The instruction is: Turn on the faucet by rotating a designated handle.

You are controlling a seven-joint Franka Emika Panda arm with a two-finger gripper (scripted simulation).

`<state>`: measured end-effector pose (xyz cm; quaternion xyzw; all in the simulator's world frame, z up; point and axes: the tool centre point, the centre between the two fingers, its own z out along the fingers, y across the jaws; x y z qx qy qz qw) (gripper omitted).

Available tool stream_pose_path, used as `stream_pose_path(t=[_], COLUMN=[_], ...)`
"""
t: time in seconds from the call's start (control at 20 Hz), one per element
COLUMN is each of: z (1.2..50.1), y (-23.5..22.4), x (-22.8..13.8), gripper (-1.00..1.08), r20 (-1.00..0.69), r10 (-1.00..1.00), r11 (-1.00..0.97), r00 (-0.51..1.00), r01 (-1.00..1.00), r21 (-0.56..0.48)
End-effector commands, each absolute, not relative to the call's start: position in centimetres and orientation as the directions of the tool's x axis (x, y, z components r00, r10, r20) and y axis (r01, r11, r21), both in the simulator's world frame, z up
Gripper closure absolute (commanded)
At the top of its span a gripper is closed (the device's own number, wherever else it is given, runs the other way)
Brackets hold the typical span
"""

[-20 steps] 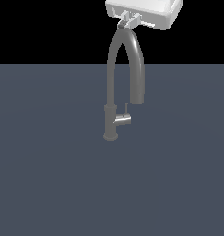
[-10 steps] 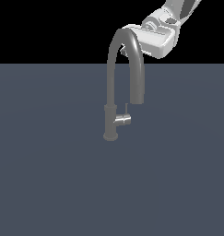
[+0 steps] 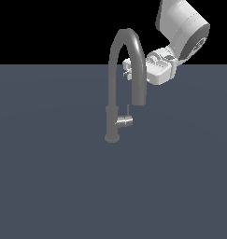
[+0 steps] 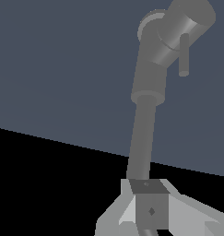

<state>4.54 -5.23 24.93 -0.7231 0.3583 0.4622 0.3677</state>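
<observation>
Scene: A dark grey faucet (image 3: pixel 116 93) stands at the centre of the exterior view on a flat slate-blue surface (image 3: pixel 49 186), its arched spout rising into the black band at the top.

Handle: The short silver handle (image 3: pixel 124 122) juts from the base column toward the exterior view's right, just right of centre, with a thin lever rod rising from it. In the wrist view it is the thick stub (image 4: pixel 185 20) at upper right, the rod hanging beside it.

Arm: The white arm enters from the upper right of the exterior view; the gripper (image 3: pixel 130 70) sits behind the spout, about midway down it, well above the handle.

Pincer: In the wrist view the pale fingers (image 4: pixel 114 215) flank their own dark pads at the bottom edge, with the neck beyond them. They are neither pinching it nor spread around it.

Progress: By the look of it the handle is untouched and the turn not yet begun.

Risk, collision: The gripper is behind the spout, apart from it. A straight drop toward the handle would likely scrape or snag the arch and neck.

Risk, empty grip: Closing here would grab nothing.

Risk, slip: The stub is short and shiny and the rod thin. A shallow or off-centre contact could slide off before it rotates.
</observation>
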Motion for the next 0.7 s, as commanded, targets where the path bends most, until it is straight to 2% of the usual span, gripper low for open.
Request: stream_pose_path(t=[0.0,0.65], z=[22.9,14.8], y=[-5.3,-4.9], x=[5.0,5.9], gripper=[1.08,1.08], r20=[-0.954,-0.999], r10=[-0.15,-0.019], r11=[-0.432,-0.274], r00=[0.258,0.034], r01=[-0.886,-0.961], r21=[-0.172,-0.027])
